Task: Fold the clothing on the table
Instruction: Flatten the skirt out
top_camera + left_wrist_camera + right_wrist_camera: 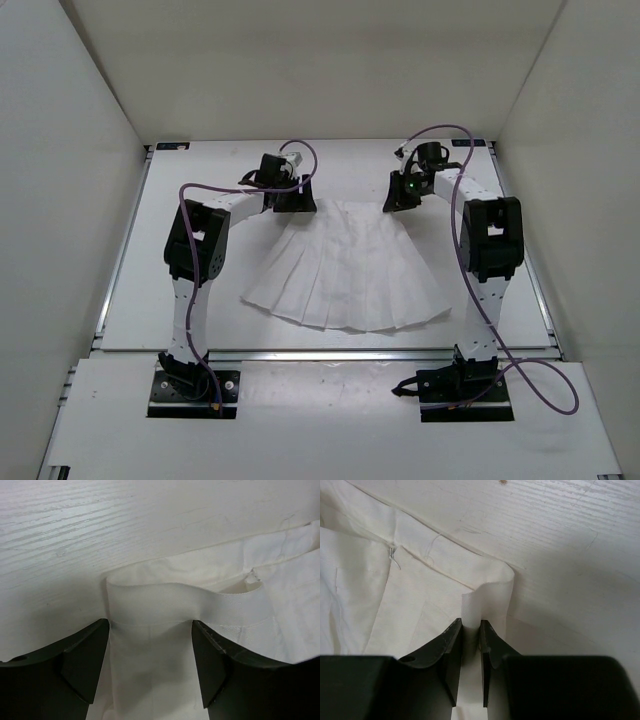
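**Top external.** Item: 1 skirt [345,270], fanned flat on the table [350,165], with the hem [345,325] on the near side of the waistband [345,205]. The left gripper [295,200] sits at the waistband's left end and the right gripper [397,195] at its right end. Risk, as we judge it: only 1 of the 2 corners looks secured, so a lift now would drag the cloth askew and spoil the fold.

**Left wrist.** The jaws stand apart with 1 finger on each side of the waistband corner [150,602]. The corner rises in a soft hump between them, and nothing is clamped. Risk: the thin cloth may slump flat, so the fingers close on air or on 1 layer only.

**Right wrist.** The jaws are pressed together on a narrow upright tuck of cloth [487,597] at the waistband's right corner. Risk: the pinch looks shallow and sits near the fingertips, so a firm pull could slip it free. We cannot tell whether both layers are caught.
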Controlling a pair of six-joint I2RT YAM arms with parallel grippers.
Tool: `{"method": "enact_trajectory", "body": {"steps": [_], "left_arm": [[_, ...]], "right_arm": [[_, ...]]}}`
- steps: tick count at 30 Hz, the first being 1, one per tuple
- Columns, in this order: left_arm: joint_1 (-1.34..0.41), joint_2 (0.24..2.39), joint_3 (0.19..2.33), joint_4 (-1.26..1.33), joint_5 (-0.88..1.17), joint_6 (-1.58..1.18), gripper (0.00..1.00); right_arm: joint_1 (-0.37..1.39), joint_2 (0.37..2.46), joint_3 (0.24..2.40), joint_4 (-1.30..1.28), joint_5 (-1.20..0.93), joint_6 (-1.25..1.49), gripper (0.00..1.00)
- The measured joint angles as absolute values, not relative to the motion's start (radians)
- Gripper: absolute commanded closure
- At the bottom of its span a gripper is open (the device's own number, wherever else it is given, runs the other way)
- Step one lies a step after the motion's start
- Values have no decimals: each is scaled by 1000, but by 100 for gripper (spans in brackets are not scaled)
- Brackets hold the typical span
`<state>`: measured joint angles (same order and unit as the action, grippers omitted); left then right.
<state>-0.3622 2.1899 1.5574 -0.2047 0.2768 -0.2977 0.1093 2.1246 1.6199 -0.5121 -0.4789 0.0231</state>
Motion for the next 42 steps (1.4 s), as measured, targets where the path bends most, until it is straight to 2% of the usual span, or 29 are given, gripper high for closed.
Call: {"method": "enact_trajectory", "body": {"steps": [5, 6, 8, 11, 13, 15, 19, 24, 30, 33, 35, 37, 39, 42], "left_arm": [[-371, 2196, 1558, -204, 218, -319, 40], [-374, 2197, 1559, -201, 208, -322, 48], [-380, 2201, 1559, -198, 189, -331, 55], [-384, 2205, 1557, -185, 175, -352, 79], [-384, 2205, 1552, -176, 171, -363, 100], [-382, 2205, 1550, -166, 171, -376, 100], [-381, 2205, 1546, -146, 169, -381, 100], [-365, 2205, 1597, -176, 158, -336, 100], [-326, 2205, 1944, -294, 141, -238, 100], [-308, 2165, 2133, -278, 138, -206, 100], [-303, 2088, 2148, -273, 141, -189, 100], [-317, 1991, 2098, -262, 144, -166, 100], [-344, 1868, 1974, -231, 131, -138, 100], [-402, 1668, 1671, -157, 88, -102, 100]], "right_arm": [[109, 2137, 1631, -519, -496, 22, 86], [109, 2140, 1634, -521, -501, 22, 86], [107, 2143, 1639, -524, -509, 22, 87], [102, 2148, 1651, -533, -519, 22, 90], [102, 2156, 1667, -533, -524, 22, 93], [101, 2161, 1679, -534, -525, 22, 100], [94, 2198, 1756, -561, -529, 22, 100], [75, 2271, 1968, -611, -536, 39, 100], [65, 2259, 2257, -597, -530, 76, 100], [64, 2163, 2272, -582, -516, 78, 100], [76, 2058, 2203, -550, -504, 67, 100], [96, 1907, 2045, -486, -480, 44, 100], [122, 1724, 1826, -416, -455, 23, 100], [152, 1489, 1485, -286, -452, 6, 100]]}}
